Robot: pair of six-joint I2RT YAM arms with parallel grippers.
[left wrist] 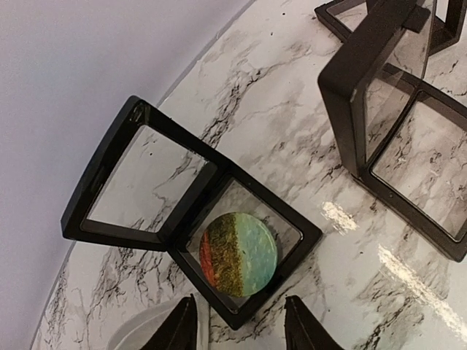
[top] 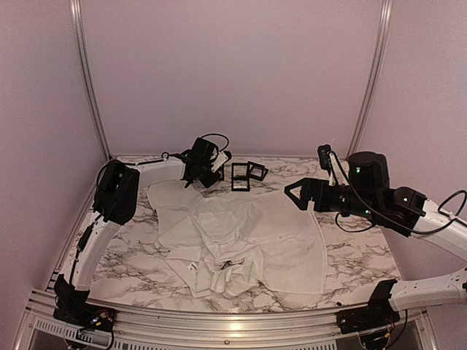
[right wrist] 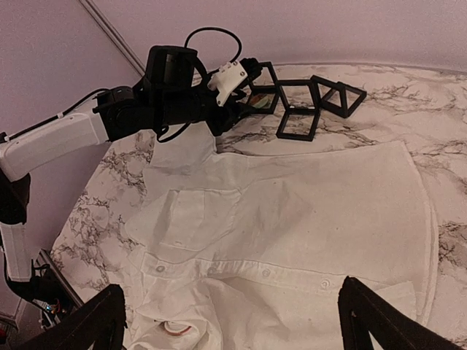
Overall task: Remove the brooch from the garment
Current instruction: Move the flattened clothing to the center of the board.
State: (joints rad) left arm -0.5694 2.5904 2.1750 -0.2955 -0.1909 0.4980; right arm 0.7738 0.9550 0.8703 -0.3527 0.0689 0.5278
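Task looks basically done, imo: brooch, a round disc w/ red, gold and green bands, lies flat in the base of an open black display case at the far-left of the table, right next to the garment's sleeve. The white shirt is spread mid-table, crumpled at its near end. There's a small dark bit in those near folds, can't tell what. My left gripper hangs just over the near corner of the case, fingers moderately apart, nothing btw them. Prob what's left is to back off, maybe shut the lid if that counts. My right gripper is spread wide and empty, hovering over the shirt's right half, not touching cloth. Room: tight on the far side, since the wall and table edge run just behind the case's raised lid, and a second case stands open just right of it, w/ one more behind. So the free way out for the left arm is up and back toward near, over the shirt's collar end. Right arm has lots of open marble on the right and near-right, and nothing stands close to it.
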